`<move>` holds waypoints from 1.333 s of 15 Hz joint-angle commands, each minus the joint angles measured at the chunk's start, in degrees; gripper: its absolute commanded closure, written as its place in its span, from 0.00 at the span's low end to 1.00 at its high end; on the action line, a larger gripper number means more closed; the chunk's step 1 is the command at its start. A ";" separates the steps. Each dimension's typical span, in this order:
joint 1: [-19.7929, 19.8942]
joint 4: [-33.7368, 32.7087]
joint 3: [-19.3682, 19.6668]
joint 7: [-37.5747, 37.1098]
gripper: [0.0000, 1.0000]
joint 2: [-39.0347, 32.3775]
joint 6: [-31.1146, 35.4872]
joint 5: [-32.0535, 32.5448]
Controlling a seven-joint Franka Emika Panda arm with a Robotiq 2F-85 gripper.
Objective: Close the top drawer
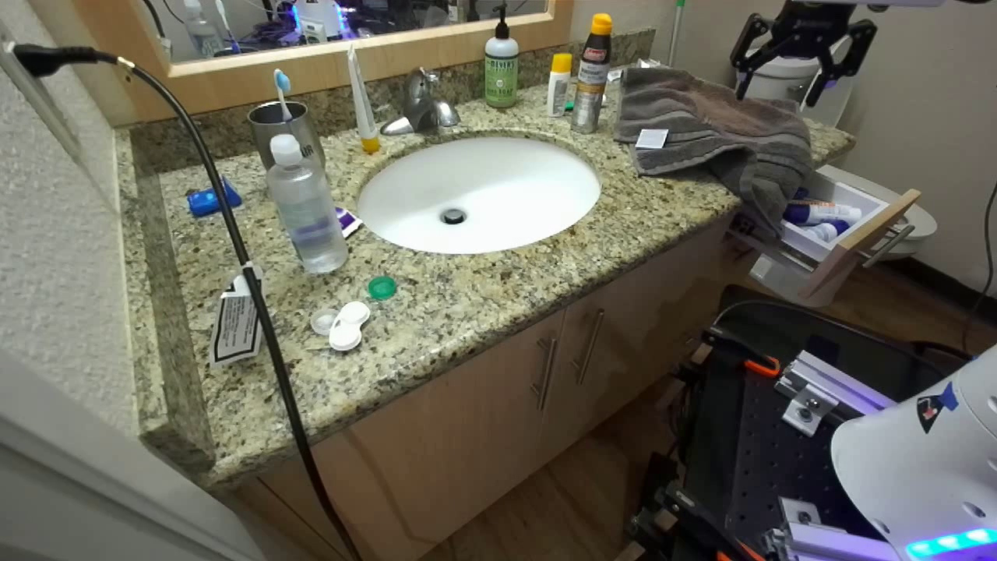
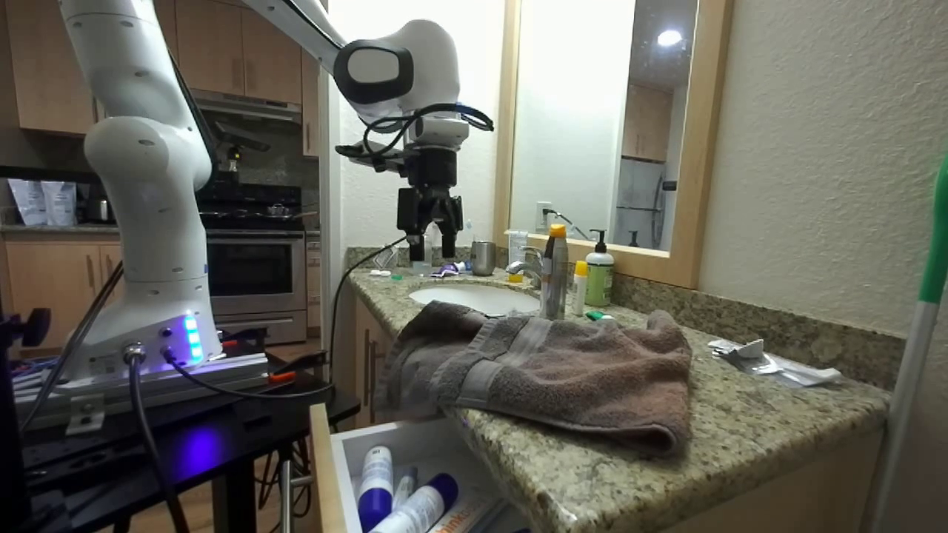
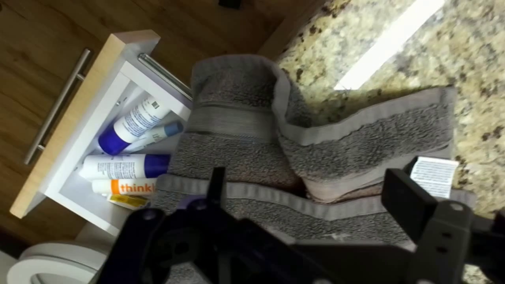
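The drawer is pulled out from under the right end of the counter. Its pale wood front (image 1: 861, 245) carries a metal bar handle (image 1: 888, 246). The drawer front also shows in an exterior view (image 2: 324, 474) and in the wrist view (image 3: 79, 126), with the handle (image 3: 57, 106) at left. White and blue tubes (image 3: 130, 126) lie inside the white drawer box. My gripper (image 1: 776, 95) is open and empty, high above the towel. In the wrist view its fingers (image 3: 305, 185) stand wide apart over the towel, away from the drawer front. The drawer's back part is hidden under counter and towel.
A grey-brown towel (image 2: 563, 377) lies on the granite counter (image 2: 778, 414) and hangs over the edge onto the drawer. Bottles (image 1: 593, 78) and a soap pump (image 1: 501, 70) stand behind the sink (image 1: 483, 179). A toilet (image 3: 55, 264) and black cart (image 1: 748, 421) are near the drawer.
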State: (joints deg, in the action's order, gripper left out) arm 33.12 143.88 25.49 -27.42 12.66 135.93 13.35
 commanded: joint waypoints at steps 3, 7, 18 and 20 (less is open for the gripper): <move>2.81 0.13 -0.58 -0.57 0.00 -0.41 0.39 -0.43; 2.71 0.09 -0.83 -0.59 0.00 -0.39 0.39 -0.45; 12.84 -0.95 4.44 -19.94 0.00 -13.11 4.47 16.73; 13.34 -0.64 5.55 -23.04 0.00 -15.45 5.41 20.22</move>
State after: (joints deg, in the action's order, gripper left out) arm 45.23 143.77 30.32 -46.63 1.02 139.97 29.31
